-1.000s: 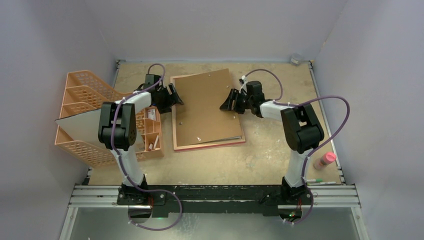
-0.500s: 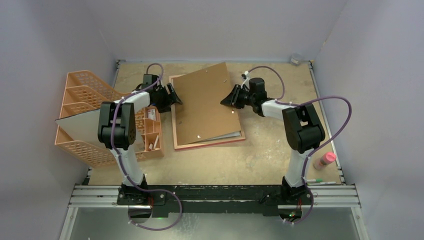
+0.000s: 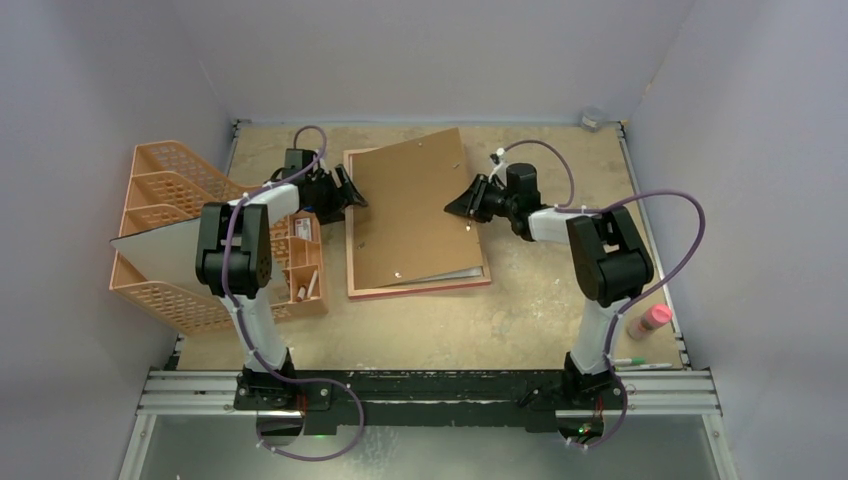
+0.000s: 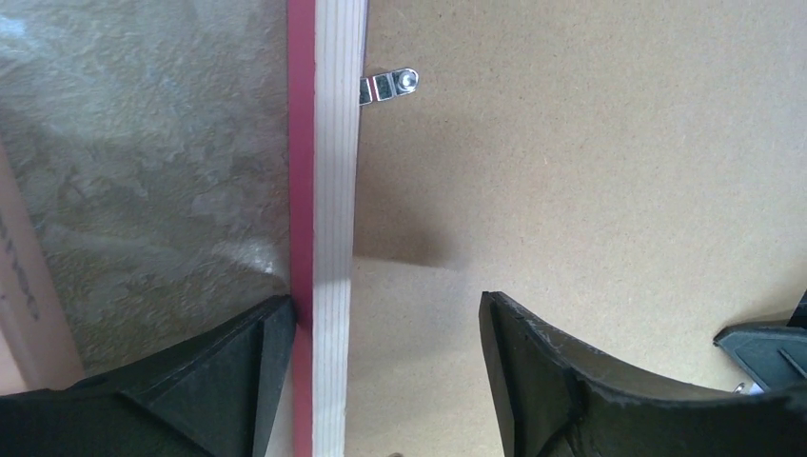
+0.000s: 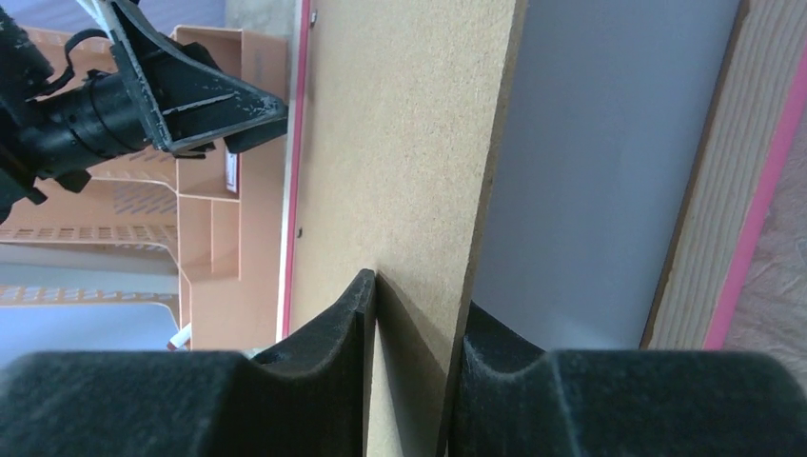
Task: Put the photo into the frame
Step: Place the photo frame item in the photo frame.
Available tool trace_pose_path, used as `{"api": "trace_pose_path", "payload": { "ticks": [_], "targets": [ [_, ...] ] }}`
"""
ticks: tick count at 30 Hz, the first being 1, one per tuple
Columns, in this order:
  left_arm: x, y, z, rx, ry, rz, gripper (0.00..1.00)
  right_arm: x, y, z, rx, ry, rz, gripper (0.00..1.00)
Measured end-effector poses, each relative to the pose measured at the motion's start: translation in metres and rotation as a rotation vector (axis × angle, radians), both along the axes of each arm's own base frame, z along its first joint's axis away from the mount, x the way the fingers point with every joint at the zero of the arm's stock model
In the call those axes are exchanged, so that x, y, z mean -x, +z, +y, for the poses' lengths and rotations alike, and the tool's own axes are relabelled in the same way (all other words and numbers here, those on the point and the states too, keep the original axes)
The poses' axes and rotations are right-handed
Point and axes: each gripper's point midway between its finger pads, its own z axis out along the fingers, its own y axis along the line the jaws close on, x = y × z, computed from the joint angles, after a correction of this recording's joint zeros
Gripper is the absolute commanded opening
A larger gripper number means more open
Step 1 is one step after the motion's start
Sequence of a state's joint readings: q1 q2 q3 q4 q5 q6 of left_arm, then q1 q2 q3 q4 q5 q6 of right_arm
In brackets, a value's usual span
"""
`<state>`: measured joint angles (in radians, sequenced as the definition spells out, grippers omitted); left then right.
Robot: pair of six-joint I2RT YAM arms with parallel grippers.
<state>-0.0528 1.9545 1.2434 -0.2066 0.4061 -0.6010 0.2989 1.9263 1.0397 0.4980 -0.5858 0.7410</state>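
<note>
Near edge of the table (image 3: 520, 320), right side: a pink bottle (image 3: 648, 321) stands upright, with a pen (image 3: 635, 364) just beside it and nearer the rail. Mid-table: the frame (image 3: 420, 290) lies flat, pale wood back up, pink edge showing round the outside. The brown backing board (image 3: 410, 215) sits on top of it, skewed a little against the rails, with its far right corner sticking out past the frame's outline. The right gripper (image 3: 458, 208) is clamped on the board's right edge. In the wrist view, one finger (image 5: 314, 381) is on top of the board and the other is under it, and that edge is lifted clear of the frame's right rail. A flat pale grey surface is exposed under the raised side; I can't tell whether it is glazing or paper. The left gripper (image 3: 345, 195) is released, jaws wide, straddling the frame's left rail. One finger is at the pink outer edge and the other is over the board, well apart from the rail. A small metal tab (image 4: 388, 86) sits on the board, at the rail's inner edge, just ahead of the fingers. Left of the frame is the orange mesh organiser (image 3: 165, 180), with a pale blank sheet lying across it. It reads as the photo (image 3: 150, 248), white back up, print side not visible. Far right corner: a small round container (image 3: 593, 118), too small to identify.
</note>
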Motion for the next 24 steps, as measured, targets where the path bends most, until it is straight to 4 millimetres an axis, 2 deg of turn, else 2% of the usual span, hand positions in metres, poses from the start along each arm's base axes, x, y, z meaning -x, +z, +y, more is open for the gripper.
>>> {"api": "trace_pose_path", "payload": {
  "ticks": [3,14,19,24],
  "targets": [
    [0.000,0.002,-0.002,0.013,-0.006,-0.003,0.76,0.004,0.006,-0.001,-0.023,0.006,-0.018,0.00],
    [-0.006,0.004,0.002,0.006,0.036,-0.005,0.80,0.017,0.050,0.002,-0.106,0.038,-0.142,0.00],
    [-0.015,0.010,0.014,-0.028,0.113,-0.025,0.80,0.019,0.050,0.002,-0.126,0.040,-0.149,0.00],
    [-0.036,0.026,0.027,-0.062,0.197,-0.076,0.80,0.021,0.051,0.001,-0.144,0.044,-0.154,0.00]
  ]
}}
